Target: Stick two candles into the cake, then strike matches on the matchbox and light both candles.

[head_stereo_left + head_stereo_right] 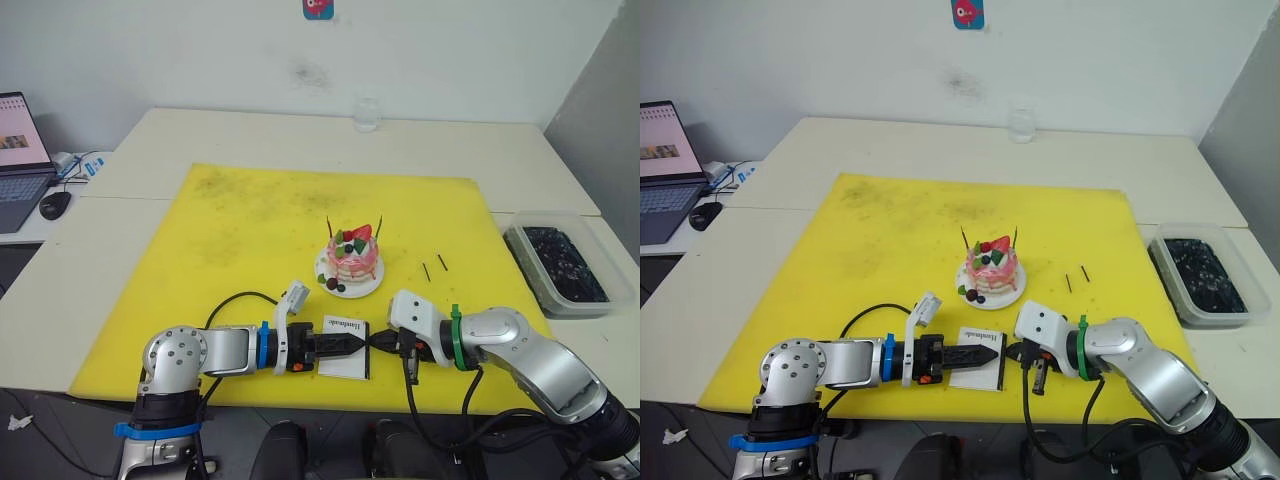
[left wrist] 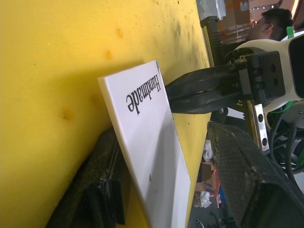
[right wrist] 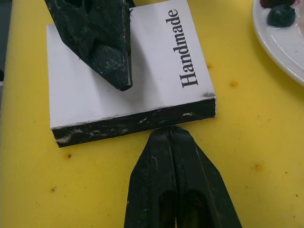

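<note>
The flat white matchbox [image 1: 345, 348] with the black word "Handmade" lies on the big yellow mat [image 1: 250, 230], near the mat's front edge and just in front of the cake. The small round pink cake [image 1: 355, 255] sits on a little white plate [image 1: 345, 288] in the middle of the mat. It has white cream, a red strawberry and dark berries on top. 2 thin dark candles [image 1: 380, 226] stand up in the cake, 1 on each side, and I see no flame on them.

The left gripper [image 1: 352, 345] lies low over the matchbox. Its 2 black fingers are apart, with 1 finger [image 3: 102, 42] held above the white top of the box and the other down by the box's side. They do not squeeze the box.

The right gripper [image 3: 175, 142] points at the matchbox from the other side. Its 2 black fingers are pressed together, and their tip is right at the dark striking strip [image 3: 137, 124] on the box's edge. Nothing is held between them.

2 more short dark sticks [image 1: 434, 267] lie on the mat to the right of the cake, apart from it.

On the white desk [image 1: 450, 145] past the mat stands a small clear glass [image 1: 367, 114]. A clear tub [image 1: 560, 268] with dark stuff in it sits to the right of the mat. A laptop [image 1: 20, 160] and a black mouse [image 1: 55, 205] are far off to the left.
</note>
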